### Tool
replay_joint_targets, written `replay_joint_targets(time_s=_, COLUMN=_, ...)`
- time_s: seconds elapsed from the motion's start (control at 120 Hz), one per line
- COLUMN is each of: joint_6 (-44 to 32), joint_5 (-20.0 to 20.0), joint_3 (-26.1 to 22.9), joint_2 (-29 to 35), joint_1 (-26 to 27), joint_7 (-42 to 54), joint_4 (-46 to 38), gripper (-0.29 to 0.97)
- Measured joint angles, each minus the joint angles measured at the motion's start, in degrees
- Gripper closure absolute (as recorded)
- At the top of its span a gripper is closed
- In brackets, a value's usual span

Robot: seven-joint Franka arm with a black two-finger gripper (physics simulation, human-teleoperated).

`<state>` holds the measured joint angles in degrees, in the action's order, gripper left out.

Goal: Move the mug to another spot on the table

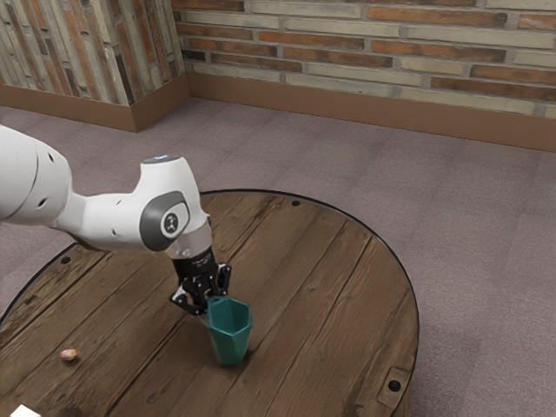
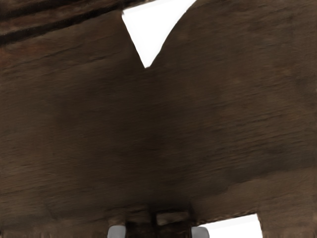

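A teal faceted mug (image 1: 230,331) stands upright on the round wooden table (image 1: 321,287), toward its front middle. My black gripper (image 1: 205,294) hangs right at the mug's rim, on the side toward the exterior view's left. Its fingers are spread and look to straddle that part of the rim without closing on it. In the wrist view two grey fingertips (image 2: 117,231) stand well apart, with a dark brown wood-textured surface (image 2: 158,148) close below the hand.
A small pinkish object (image 1: 69,354) lies near the table's front left. A white thing (image 1: 17,410) shows at the lower left corner. The table's edge (image 1: 415,323) curves round at the exterior view's right, with open wood between it and the mug.
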<state>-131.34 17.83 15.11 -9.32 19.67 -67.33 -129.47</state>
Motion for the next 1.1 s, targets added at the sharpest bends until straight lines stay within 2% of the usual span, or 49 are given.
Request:
replay_joint_targets(time_s=0.208, joint_6=2.67, joint_5=9.5, joint_3=0.03, joint_2=1.58, joint_1=0.36, joint_7=0.76, joint_4=-0.77, gripper=0.71)
replay_joint_targets(time_s=0.333, joint_6=3.48, joint_5=12.51, joint_3=-0.13, joint_2=2.47, joint_1=1.35, joint_7=1.04, joint_4=-1.83, gripper=0.73)
replay_joint_targets(time_s=0.525, joint_6=0.5, joint_5=16.23, joint_3=-2.84, joint_2=3.23, joint_1=2.43, joint_7=1.27, joint_4=-3.51, gripper=0.74)
replay_joint_targets(time_s=0.725, joint_6=-2.24, joint_5=16.36, joint_3=-2.53, joint_2=9.4, joint_1=2.1, joint_7=1.35, joint_4=-9.2, gripper=0.74)
replay_joint_targets(time_s=0.817, joint_6=-2.86, joint_5=15.32, joint_3=-3.48, joint_2=12.02, joint_1=-0.27, joint_7=1.36, joint_4=-11.37, gripper=0.74)
replay_joint_targets(time_s=1.0, joint_6=-3.53, joint_5=13.38, joint_3=-3.36, joint_2=13.79, joint_1=-10.52, joint_7=2.44, joint_4=-13.24, gripper=0.74)
replay_joint_targets(time_s=1.1, joint_6=-3.7, joint_5=13.03, joint_3=-3.34, joint_2=13.92, joint_1=-13.06, joint_7=3.49, joint_4=-13.61, gripper=0.74)
